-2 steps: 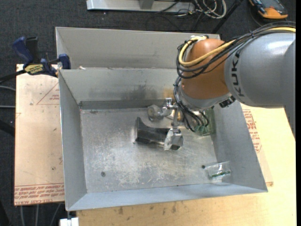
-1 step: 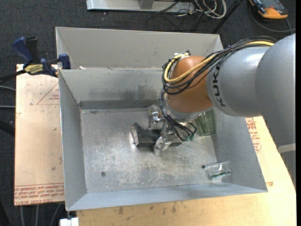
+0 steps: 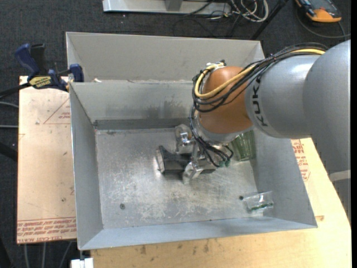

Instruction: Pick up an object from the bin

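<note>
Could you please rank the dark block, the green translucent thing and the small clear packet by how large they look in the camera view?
1. dark block, mid-bin.
2. green translucent thing, partly behind the arm, so its rank is unsure.
3. small clear packet, looking about alike in size.

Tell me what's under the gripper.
A dark blocky object lies on the bin floor under the gripper; its right part is covered. Whether anything else lies beneath cannot be seen.
</note>
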Robot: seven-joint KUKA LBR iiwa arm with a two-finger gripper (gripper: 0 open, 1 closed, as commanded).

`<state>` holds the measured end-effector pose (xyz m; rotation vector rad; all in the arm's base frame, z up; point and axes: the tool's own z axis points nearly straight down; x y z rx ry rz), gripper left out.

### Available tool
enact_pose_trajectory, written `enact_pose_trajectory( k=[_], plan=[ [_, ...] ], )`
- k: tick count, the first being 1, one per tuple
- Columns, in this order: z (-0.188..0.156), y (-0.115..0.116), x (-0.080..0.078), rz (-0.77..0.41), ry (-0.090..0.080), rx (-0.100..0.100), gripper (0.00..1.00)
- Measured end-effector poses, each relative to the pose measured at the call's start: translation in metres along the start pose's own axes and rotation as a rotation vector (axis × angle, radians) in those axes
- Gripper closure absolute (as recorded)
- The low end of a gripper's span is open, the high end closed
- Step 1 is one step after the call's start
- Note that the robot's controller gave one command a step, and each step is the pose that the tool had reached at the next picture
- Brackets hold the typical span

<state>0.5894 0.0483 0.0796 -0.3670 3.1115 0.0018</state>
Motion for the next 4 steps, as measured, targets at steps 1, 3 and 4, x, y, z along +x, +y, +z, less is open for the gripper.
enact_pose_trajectory(
  k=[1, 3, 4],
  plan=[
    [-0.109, -0.007, -0.005, -0.017, 0.012, -0.001, 1.0],
    [-0.11, -0.007, -0.005, -0.017, 0.012, -0.002, 1.0],
    [-0.135, -0.009, -0.007, -0.065, -0.004, 0.003, 1.0]
  ],
)
